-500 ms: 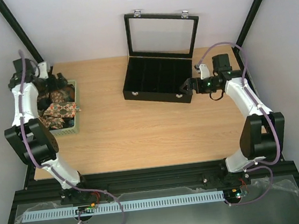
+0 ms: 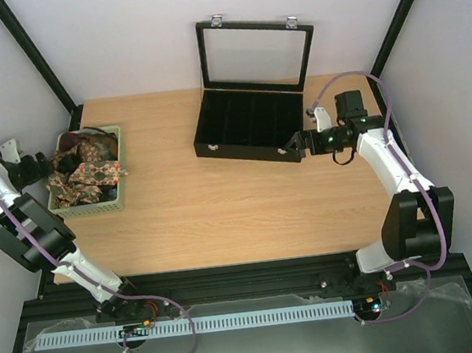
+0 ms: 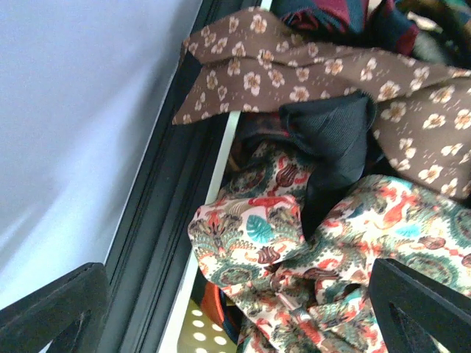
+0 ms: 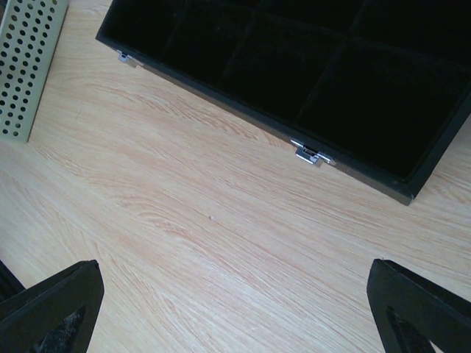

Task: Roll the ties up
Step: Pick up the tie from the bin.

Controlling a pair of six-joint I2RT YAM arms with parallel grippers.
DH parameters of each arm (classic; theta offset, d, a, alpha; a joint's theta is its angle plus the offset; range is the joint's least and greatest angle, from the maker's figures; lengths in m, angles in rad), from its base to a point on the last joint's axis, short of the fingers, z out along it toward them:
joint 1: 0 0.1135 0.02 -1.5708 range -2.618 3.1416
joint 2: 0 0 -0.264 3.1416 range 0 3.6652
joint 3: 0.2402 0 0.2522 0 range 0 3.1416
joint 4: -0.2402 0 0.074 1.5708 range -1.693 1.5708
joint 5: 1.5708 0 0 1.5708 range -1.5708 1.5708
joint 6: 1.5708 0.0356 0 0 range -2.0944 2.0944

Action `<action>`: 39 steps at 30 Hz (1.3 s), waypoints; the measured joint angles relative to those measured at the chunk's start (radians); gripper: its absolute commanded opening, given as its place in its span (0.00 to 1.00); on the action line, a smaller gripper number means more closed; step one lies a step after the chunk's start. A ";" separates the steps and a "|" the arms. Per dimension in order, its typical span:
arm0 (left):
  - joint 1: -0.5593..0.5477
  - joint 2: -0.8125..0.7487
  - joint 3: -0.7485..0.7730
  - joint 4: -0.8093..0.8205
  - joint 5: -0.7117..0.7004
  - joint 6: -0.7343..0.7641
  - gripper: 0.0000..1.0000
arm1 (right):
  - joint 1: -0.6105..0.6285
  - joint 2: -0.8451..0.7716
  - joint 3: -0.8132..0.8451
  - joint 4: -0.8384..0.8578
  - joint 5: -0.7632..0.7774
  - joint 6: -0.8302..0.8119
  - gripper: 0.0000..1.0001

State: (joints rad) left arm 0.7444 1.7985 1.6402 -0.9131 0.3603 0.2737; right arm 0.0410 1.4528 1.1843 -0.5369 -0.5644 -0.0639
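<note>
The ties [image 2: 87, 171] lie heaped in a pale green perforated basket [image 2: 86, 209] at the table's left. In the left wrist view a brown tie with small flowers [image 3: 294, 66] lies across the top, a paisley tie [image 3: 250, 228] bunches below it, and dark fabric [image 3: 331, 132] sits between them. My left gripper [image 2: 49, 164] [image 3: 235, 323] is open at the basket's left rim, just over the paisley tie and holding nothing. My right gripper [image 2: 294, 143] [image 4: 235, 316] is open over bare wood by the case's front right corner.
A black compartmented case [image 2: 246, 151] stands at the back centre with its glass lid [image 2: 256, 55] raised; its compartments [image 4: 265, 66] show dark velvet. The basket's end [image 4: 26, 66] shows at the right wrist view's upper left. A black frame post [image 3: 169, 220] runs beside the basket.
My left arm has swung out to the far left, so its gripper now sits at the basket's left rim instead of above its back. The right gripper has shifted slightly.
</note>
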 measured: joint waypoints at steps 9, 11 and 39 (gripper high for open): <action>-0.005 0.049 0.000 -0.074 -0.044 0.116 0.93 | 0.001 0.000 -0.019 -0.012 0.016 -0.001 0.99; -0.017 0.056 0.000 -0.083 -0.061 0.130 0.92 | 0.001 0.000 -0.029 -0.012 0.021 0.000 0.99; -0.135 0.163 0.192 -0.118 -0.185 0.063 0.02 | 0.005 0.059 -0.003 -0.022 0.103 0.001 0.99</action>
State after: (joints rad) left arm 0.6098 1.9614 1.8320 -1.0313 0.1749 0.3363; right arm 0.0463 1.5116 1.1816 -0.5587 -0.4618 -0.0631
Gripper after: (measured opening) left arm 0.050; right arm 0.986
